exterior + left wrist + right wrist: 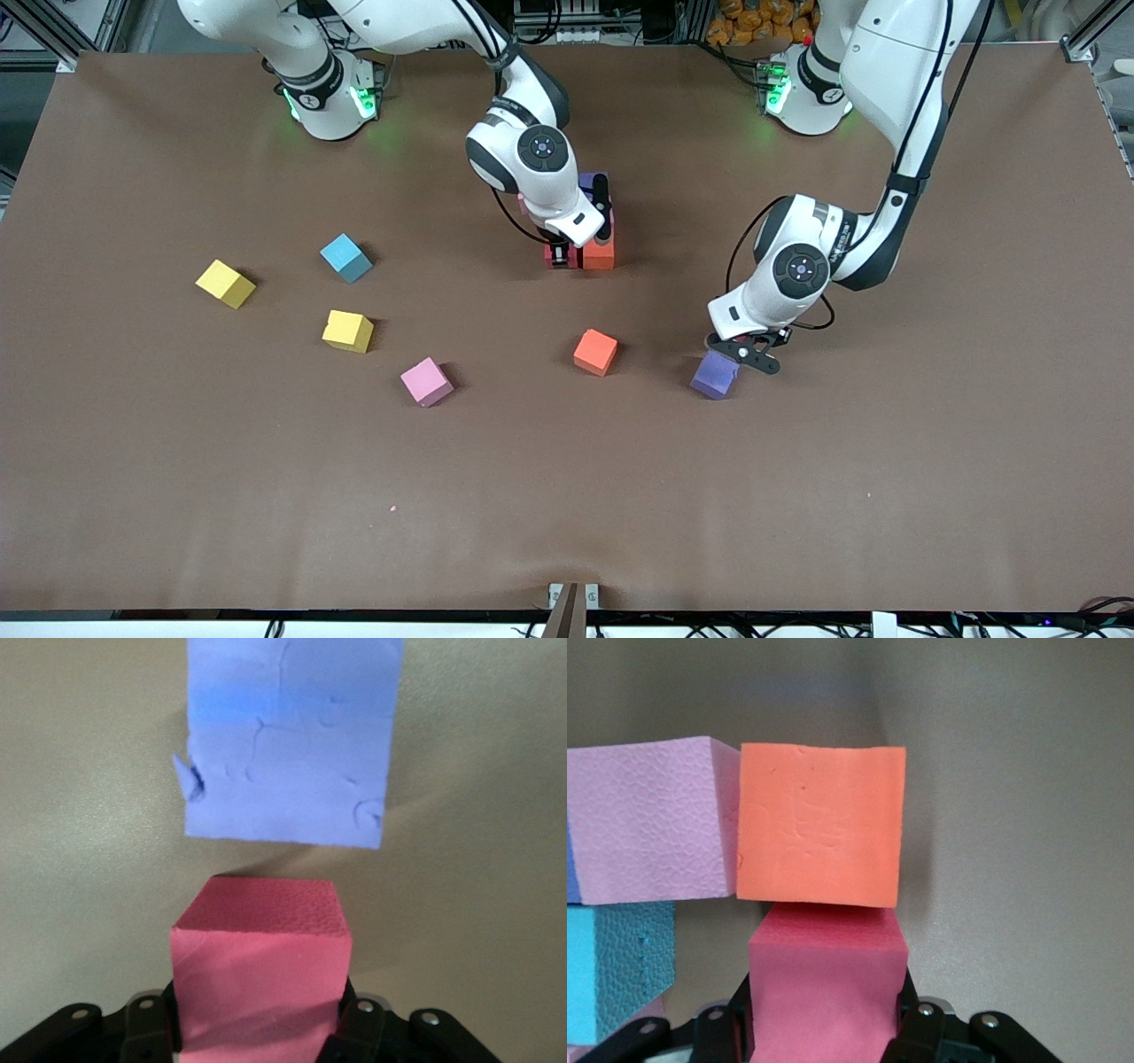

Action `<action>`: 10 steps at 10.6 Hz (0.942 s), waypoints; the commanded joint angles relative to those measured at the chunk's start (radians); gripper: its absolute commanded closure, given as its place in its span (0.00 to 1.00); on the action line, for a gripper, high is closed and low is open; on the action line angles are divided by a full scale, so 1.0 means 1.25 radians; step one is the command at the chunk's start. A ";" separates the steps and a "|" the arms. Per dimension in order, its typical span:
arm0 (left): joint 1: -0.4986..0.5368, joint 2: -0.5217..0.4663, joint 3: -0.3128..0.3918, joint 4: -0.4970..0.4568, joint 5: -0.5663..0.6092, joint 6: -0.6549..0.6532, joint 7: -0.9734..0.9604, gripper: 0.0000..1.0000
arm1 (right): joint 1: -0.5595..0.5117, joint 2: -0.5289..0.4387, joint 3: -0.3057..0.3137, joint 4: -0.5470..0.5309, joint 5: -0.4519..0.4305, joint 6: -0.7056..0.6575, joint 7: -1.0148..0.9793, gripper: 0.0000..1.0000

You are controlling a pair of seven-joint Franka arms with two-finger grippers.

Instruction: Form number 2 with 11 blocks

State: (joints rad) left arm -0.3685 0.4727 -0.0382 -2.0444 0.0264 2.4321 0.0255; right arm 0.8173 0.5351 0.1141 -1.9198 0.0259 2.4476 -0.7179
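Number 2 partly built: cube cluster (pixel 599 250) at table's 12 o'clock. Right gripper (pixel 824 1014) there, clamping red cube (pixel 828 979). Left gripper (pixel 259 1019), 4 o'clock, clamping pink cube (pixel 261 974) beside purple cube (pixel 714 375). Several cubes unplaced.

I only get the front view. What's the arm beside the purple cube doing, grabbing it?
Observer: No. In the left wrist view, the left gripper is shut on a pink cube; the purple cube lies apart, just ahead.
Visitor: And the arm at the cluster?
Observer: The right gripper is shut on a red cube, set against the orange cube.
Visitor: Is anything hidden under that arm?
Observer: Yes, a light blue cube near the red one.
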 commanded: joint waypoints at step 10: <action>0.016 -0.183 -0.007 -0.017 0.019 -0.196 -0.067 0.60 | 0.000 0.019 0.001 0.021 0.012 0.010 0.018 0.00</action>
State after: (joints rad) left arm -0.3559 0.2903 -0.0433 -2.0462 0.0264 2.2229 -0.0263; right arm 0.8173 0.5543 0.1143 -1.9066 0.0279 2.4670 -0.7015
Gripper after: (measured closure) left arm 0.441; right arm 0.031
